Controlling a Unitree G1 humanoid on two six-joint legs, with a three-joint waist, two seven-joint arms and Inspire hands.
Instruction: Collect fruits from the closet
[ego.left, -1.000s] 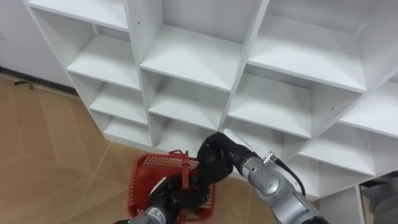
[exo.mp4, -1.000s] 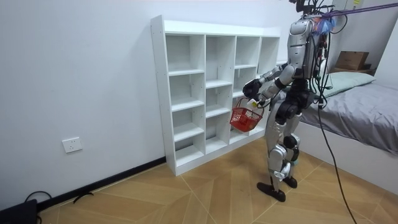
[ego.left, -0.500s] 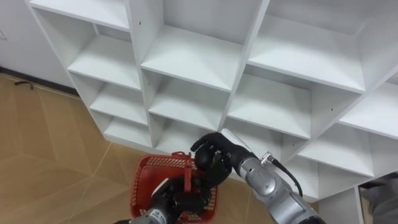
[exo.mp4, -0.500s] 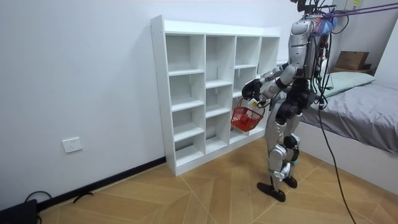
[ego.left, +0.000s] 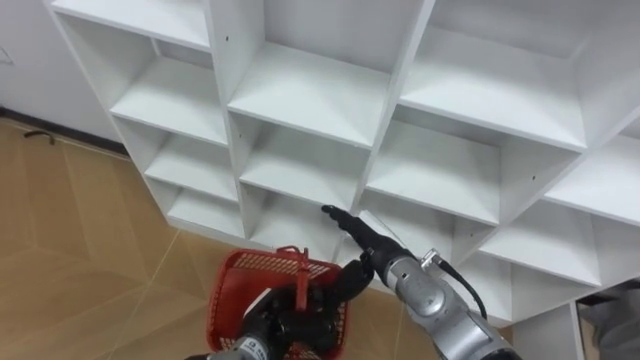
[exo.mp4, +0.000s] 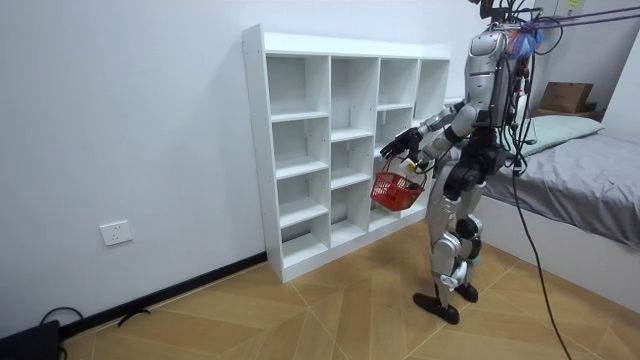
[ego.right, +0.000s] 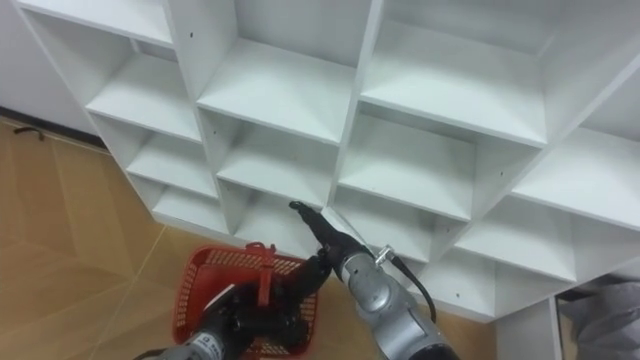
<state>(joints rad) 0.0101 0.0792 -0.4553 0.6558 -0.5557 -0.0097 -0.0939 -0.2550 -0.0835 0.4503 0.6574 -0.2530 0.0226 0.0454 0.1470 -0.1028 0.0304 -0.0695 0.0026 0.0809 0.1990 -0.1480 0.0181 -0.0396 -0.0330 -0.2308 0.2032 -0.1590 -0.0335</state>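
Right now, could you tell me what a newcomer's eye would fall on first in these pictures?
The red basket, low in the eye views, stands out against the white shelf behind it. The left hand is curled round its handle. The right hand hangs open over the basket's right side, fingers straight and pointing toward a lower compartment.

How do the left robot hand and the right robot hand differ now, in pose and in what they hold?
The left robot hand is curled round the handle of the red basket; the right robot hand is open and holds nothing. The left robot hand sits low at the basket; the right robot hand points toward the white closet. Both are dark.
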